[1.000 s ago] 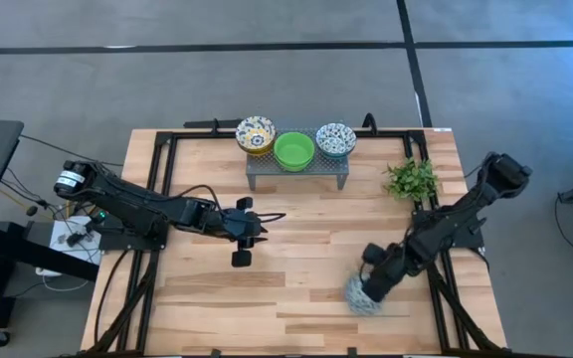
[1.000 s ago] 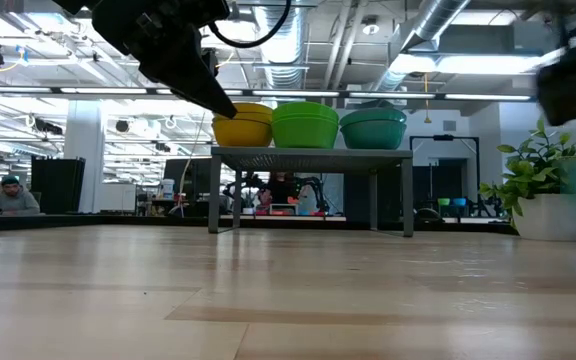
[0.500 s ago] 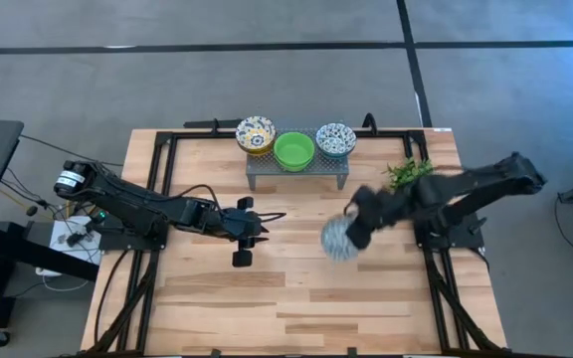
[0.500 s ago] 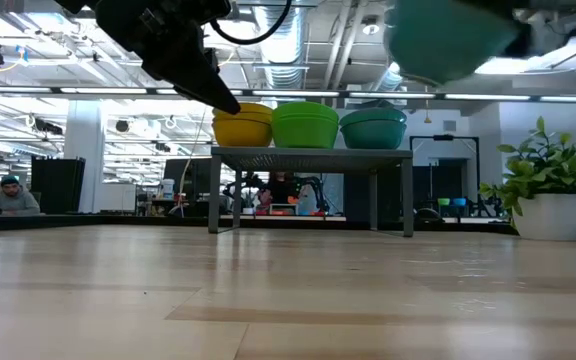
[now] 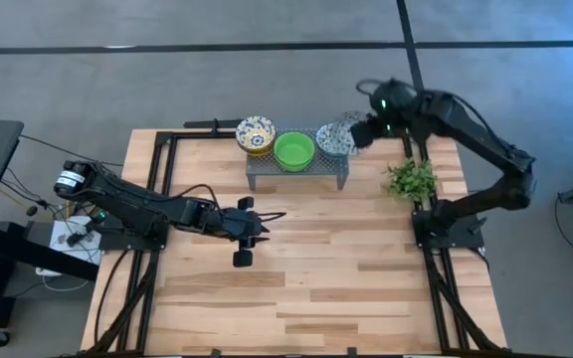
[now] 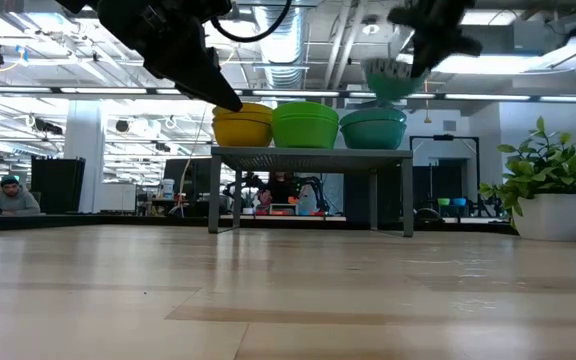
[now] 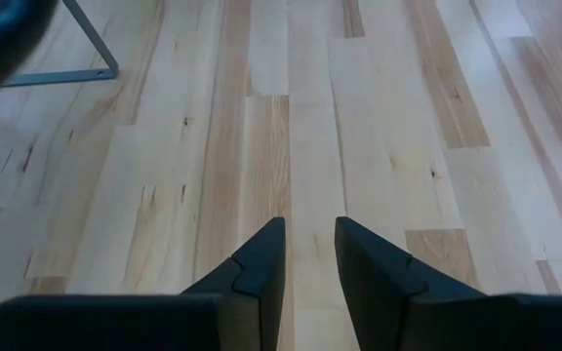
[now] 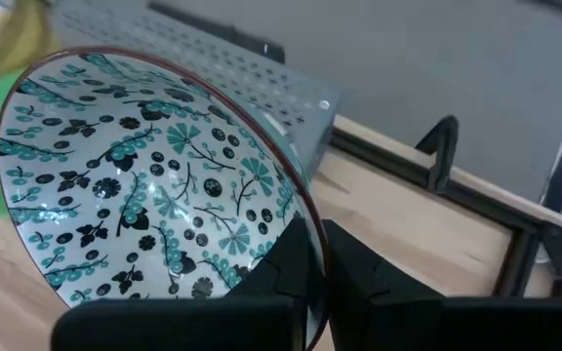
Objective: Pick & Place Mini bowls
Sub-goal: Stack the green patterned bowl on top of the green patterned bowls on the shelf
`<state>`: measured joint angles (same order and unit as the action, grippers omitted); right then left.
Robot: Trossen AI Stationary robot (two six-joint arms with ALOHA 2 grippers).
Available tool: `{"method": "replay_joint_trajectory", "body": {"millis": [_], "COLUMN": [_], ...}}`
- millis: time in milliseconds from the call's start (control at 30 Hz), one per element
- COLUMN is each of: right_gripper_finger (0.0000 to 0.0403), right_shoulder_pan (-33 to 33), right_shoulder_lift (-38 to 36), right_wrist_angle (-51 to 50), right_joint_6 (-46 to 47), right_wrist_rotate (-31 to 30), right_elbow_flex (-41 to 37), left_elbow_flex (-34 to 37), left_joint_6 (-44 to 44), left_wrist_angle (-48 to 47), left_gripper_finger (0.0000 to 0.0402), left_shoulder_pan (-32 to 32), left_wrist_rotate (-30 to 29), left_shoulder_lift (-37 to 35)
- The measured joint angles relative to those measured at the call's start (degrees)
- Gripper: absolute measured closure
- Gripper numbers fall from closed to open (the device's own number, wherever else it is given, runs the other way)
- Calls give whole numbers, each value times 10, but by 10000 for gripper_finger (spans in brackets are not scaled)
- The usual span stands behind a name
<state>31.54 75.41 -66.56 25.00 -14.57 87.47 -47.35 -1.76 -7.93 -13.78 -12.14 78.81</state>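
Your left tool (image 5: 244,232) sits over the middle-left of the tabletop (image 5: 296,288), low above the wood, away from the rack. In the left wrist view its fingers (image 7: 261,255) stand close together with only a narrow gap and nothing between them.

Far side, centre: the grey perforated rack (image 5: 296,165) carries three stacks of mini bowls in a row. The yellow-toned stack (image 5: 255,133) is at the left end, the green stack (image 5: 293,150) in the middle, and a blue-patterned stack (image 5: 332,139) at the right end. In the low view they read as yellow (image 6: 242,125), green (image 6: 304,124) and teal (image 6: 373,128) side by side on the rack top.

Your right tool (image 5: 362,132) is at the far right end of the rack, raised above it, clamped on the rim of another bowl (image 5: 346,126). That floral bowl (image 8: 144,185) is tilted, with its inside facing the wrist camera, one finger inside the rim and one outside. In the low view the held bowl (image 6: 388,76) hangs just above the teal stack, not touching it.

Potted plant (image 5: 411,179) stands on the tabletop to the right of the rack.
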Motion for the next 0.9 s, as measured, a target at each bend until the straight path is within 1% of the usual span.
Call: {"method": "replay_joint_trajectory", "body": {"millis": [133, 200, 267, 333, 433, 567, 733, 900], "right_gripper_finger": [399, 399, 397, 397, 399, 398, 397, 396], "right_shoulder_pan": [62, 77, 90, 96, 99, 100, 105, 114], "right_shoulder_lift": [39, 61, 80, 95, 112, 112, 103, 109], "right_wrist_angle": [31, 59, 66, 64, 52, 50, 47, 48], "right_joint_6": [-49, -61, -64, -73, -83, -90, -86, -86], "right_wrist_rotate": [66, 105, 152, 181, 189, 194, 192, 182], "right_elbow_flex": [1, 2, 2, 2, 2, 2, 2, 2], "left_elbow_flex": [0, 0, 0, 0, 0, 0, 0, 0], "left_joint_6": [0, 0, 0, 0, 0, 0, 0, 0], "left_wrist_angle": [7, 11, 12, 12, 14, 16, 16, 18], "left_gripper_finger": [308, 308, 308, 308, 308, 308, 308, 308], "left_shoulder_pan": [0, 0, 0, 0, 0, 0, 0, 0], "left_wrist_rotate": [-4, -16, -25, -26, -26, -26, -26, -26], "left_shoulder_lift": [0, 0, 0, 0, 0, 0, 0, 0]}}
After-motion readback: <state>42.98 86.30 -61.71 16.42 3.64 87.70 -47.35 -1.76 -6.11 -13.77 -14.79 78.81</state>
